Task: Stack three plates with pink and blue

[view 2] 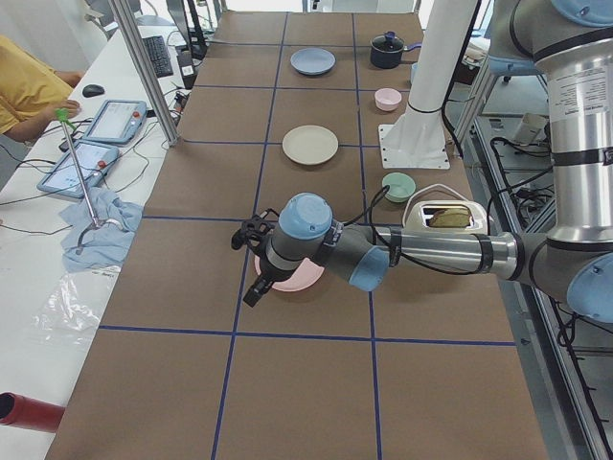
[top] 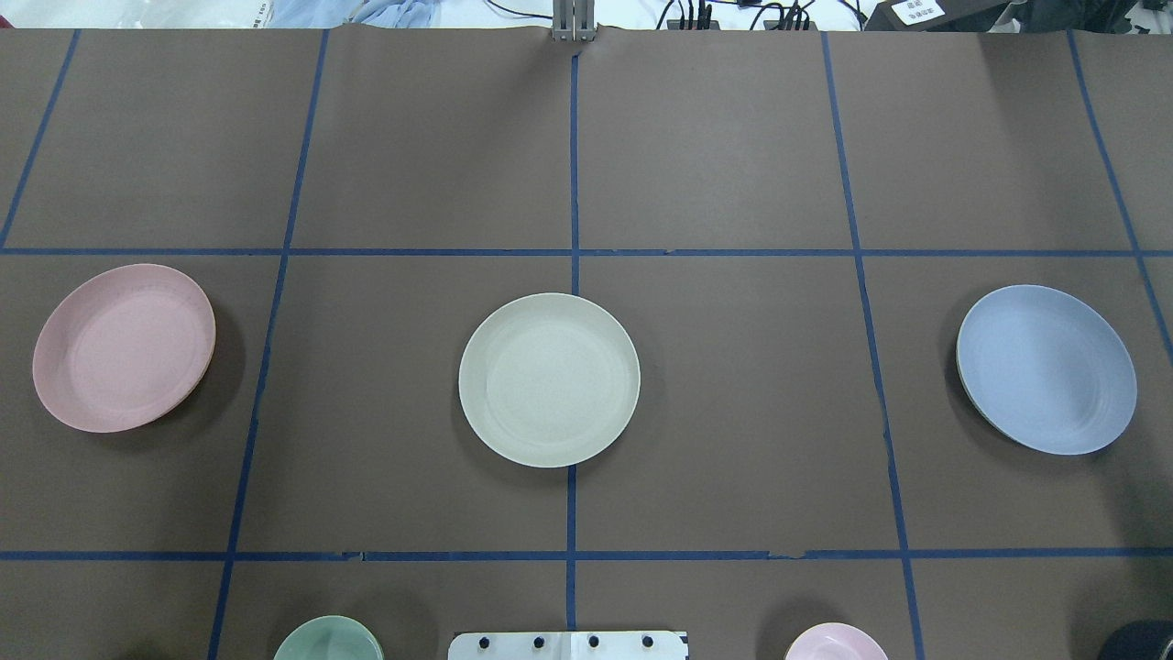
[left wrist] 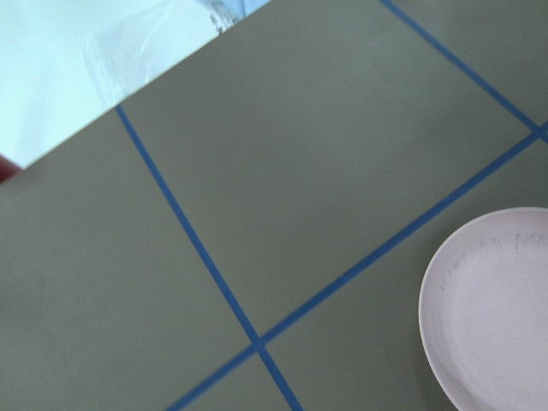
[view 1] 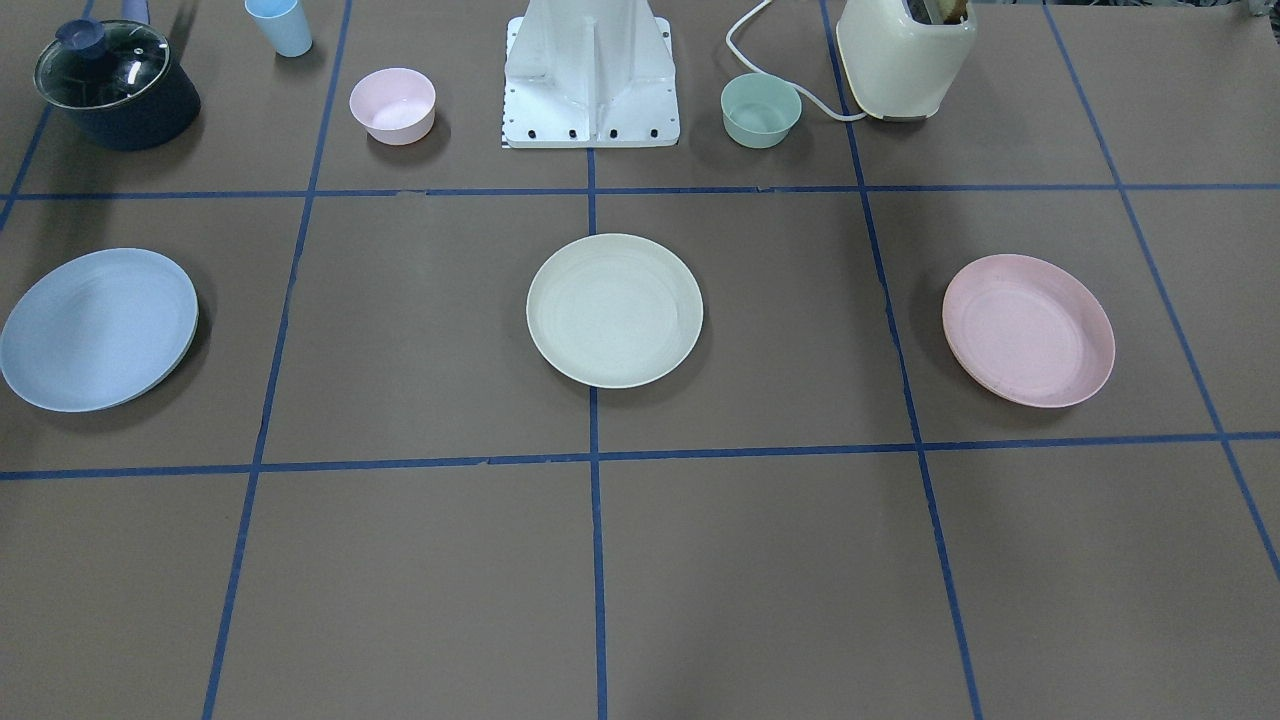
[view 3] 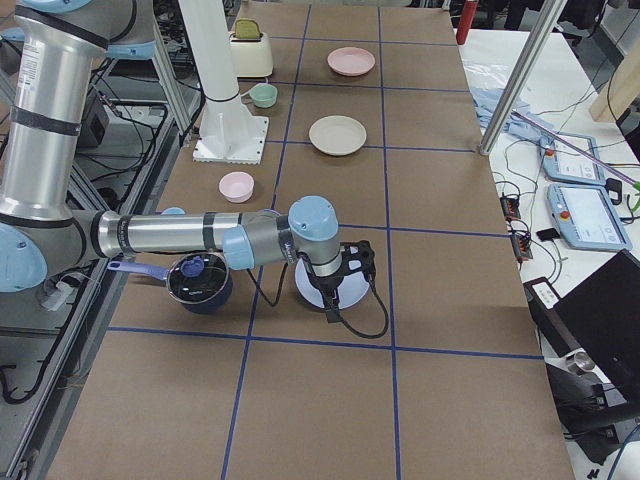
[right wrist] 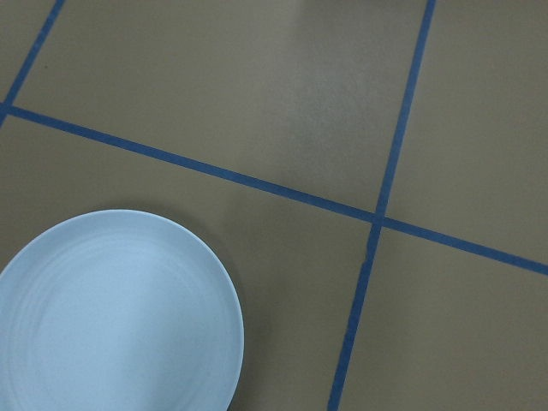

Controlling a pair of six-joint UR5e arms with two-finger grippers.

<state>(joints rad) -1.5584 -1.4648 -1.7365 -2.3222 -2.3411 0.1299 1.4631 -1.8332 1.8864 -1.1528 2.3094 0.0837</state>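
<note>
Brown paper covers the table [top: 733,137], which blue tape lines [top: 574,183] divide into squares.

**Plates.** Three plates lie in one row across the middle, well apart, none stacked.
- The cream-white plate [top: 549,379] sits at the centre, over a tape line.
- The pink plate [top: 124,347] lies far out on the robot's left.
- The blue plate [top: 1046,368] lies far out on the robot's right.

**Left arm.** In the exterior left view, the left gripper [view 2: 247,266] is at the edge of the pink plate that faces away from the robot. It does not touch the plate. Jaw opening cannot be judged from this view, and no held item can be made out. The left wrist camera shows only part of the pink plate, at its lower right corner.

**Right arm.** In the exterior right view, the right gripper [view 3: 350,280] is over the blue plate. It does not touch the plate. Jaw opening cannot be told here either. The right wrist camera shows the blue plate at its lower left.

**Other items.** Along the robot's side stand these items:
- the white robot base [view 1: 591,75];
- a small pink bowl [view 1: 392,105];
- a mint-green bowl [view 1: 761,109];
- a light blue cup [view 1: 280,25];
- a dark saucepan [view 1: 115,85] with a glass lid;
- a cream toaster [view 1: 905,58].
</note>
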